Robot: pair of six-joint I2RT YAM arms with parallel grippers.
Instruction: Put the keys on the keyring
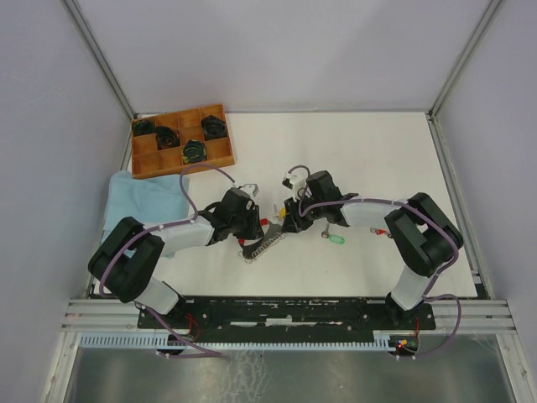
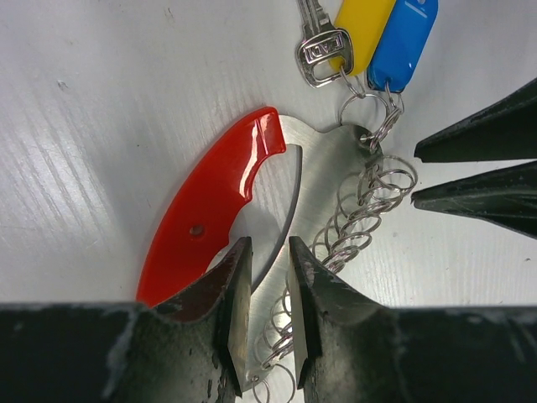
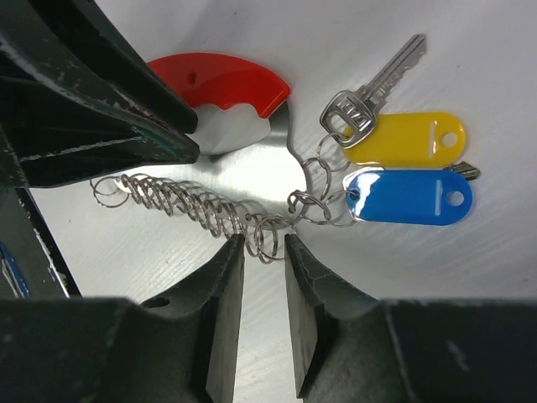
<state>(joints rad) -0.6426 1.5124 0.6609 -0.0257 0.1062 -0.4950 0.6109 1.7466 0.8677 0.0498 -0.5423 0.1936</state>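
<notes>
The keyring lies mid-table between both arms: a red curved handle (image 2: 210, 210) on a silver plate (image 2: 323, 168), with a chain of wire rings (image 2: 362, 206). A silver key (image 3: 373, 88), a yellow tag (image 3: 403, 138) and a blue tag (image 3: 411, 197) hang on small rings at the plate's end. My left gripper (image 2: 268, 252) is partly open at the plate's narrow tail, beside the chain. My right gripper (image 3: 264, 243) is partly open, its tips either side of the chain's last ring (image 3: 270, 238) without pinching it. A green-headed key (image 1: 336, 240) lies loose by the right arm.
A wooden compartment tray (image 1: 155, 161) holding dark coils (image 1: 193, 151) stands at the back left. A light blue cloth (image 1: 138, 197) lies in front of it. The two grippers' fingers nearly meet over the keyring (image 1: 267, 239).
</notes>
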